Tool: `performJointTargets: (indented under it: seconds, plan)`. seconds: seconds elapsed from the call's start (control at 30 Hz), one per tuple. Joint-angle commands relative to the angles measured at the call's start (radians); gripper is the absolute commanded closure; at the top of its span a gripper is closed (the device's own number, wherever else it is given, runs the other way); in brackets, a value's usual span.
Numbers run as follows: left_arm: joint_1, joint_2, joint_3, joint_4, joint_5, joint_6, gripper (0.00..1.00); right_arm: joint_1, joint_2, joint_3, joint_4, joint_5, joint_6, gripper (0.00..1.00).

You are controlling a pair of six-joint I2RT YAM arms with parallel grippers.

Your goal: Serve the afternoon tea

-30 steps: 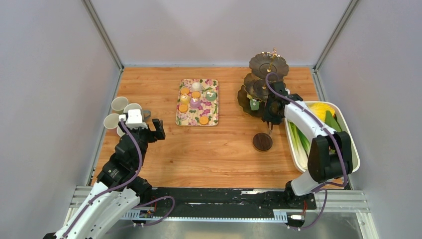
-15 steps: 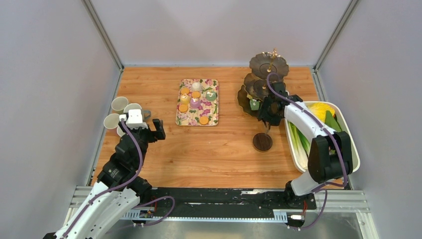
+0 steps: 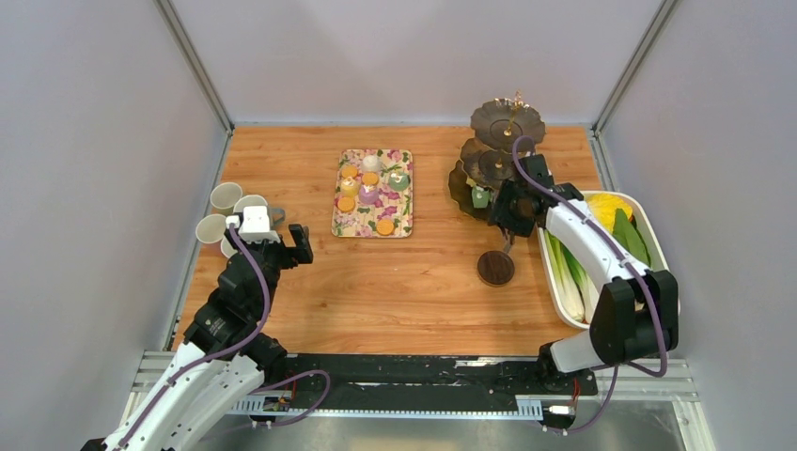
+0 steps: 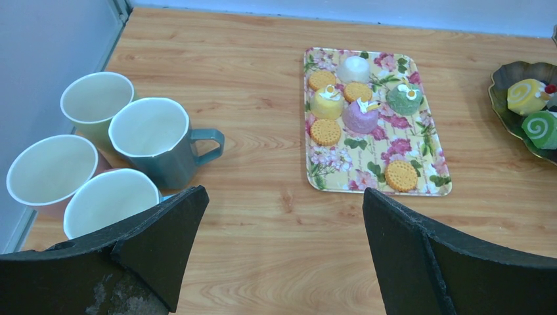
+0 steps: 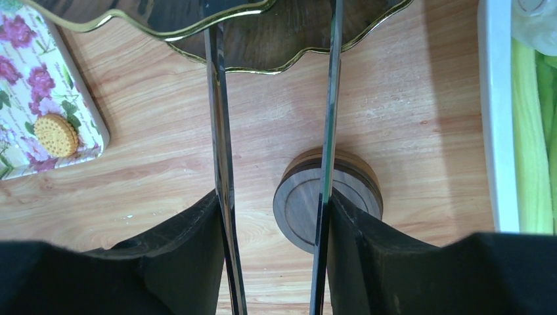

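The left gripper (image 4: 284,197) hangs over the left side of the wooden surface (image 3: 414,282) with its fingers (image 4: 157,236) spread wide and nothing between them. Just beyond it the four mugs (image 4: 150,134) stand bunched together. The nearest is partly hidden behind the left finger, and in the top view the wrist covers part of the cluster. Further in lies a floral tray (image 4: 341,164) bearing the small cakes (image 4: 360,115) and round biscuits, all in plain sight. At the right edge of the left wrist view, the bottom tier (image 4: 509,72) of the three-tier stand (image 3: 507,122) is cut off. It carries a yellow roll (image 4: 525,97) and a green roll (image 4: 540,128). From above, the right arm crosses the stand's lower tiers and hides much of them. The right gripper (image 5: 274,200) sits at the stand's near edge. Its fingers (image 5: 190,262) press from outside on the two arms of thin metal tongs (image 5: 222,131). The arms are parted with nothing between them, and where they join is out of view. Below them lie the dark round coasters (image 5: 299,210), a stack whose count cannot be made out. The white tub (image 5: 496,98) of green vegetables (image 5: 525,131) runs off the frame on the right.
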Motion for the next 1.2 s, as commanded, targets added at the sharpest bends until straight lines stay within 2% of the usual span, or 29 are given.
performJointTargets:
  seconds: [0.0,0.3,0.47,0.6,0.9,1.17]
  plan:
    - [-0.003,0.003,-0.003,0.034,0.013,0.018,0.0,-0.004,-0.079,-0.002,-0.025,-0.003,-0.024,0.46]
    - [-0.002,0.013,-0.002,0.034,0.012,0.018,0.0,0.02,-0.197,0.007,-0.166,-0.015,-0.124,0.46]
    - [-0.002,0.019,0.0,0.034,0.011,0.018,0.0,0.102,-0.234,0.032,-0.196,-0.095,-0.171,0.48]
    - [-0.001,0.022,0.0,0.032,0.012,0.018,0.0,0.205,-0.214,0.068,-0.214,-0.096,-0.2,0.48]
    - [-0.002,0.022,0.001,0.025,0.011,0.015,0.0,0.419,-0.038,0.191,-0.113,-0.032,-0.245,0.48]
    - [-0.002,0.013,0.004,0.018,-0.002,0.012,0.0,0.497,0.206,0.347,-0.02,0.026,-0.323,0.48]
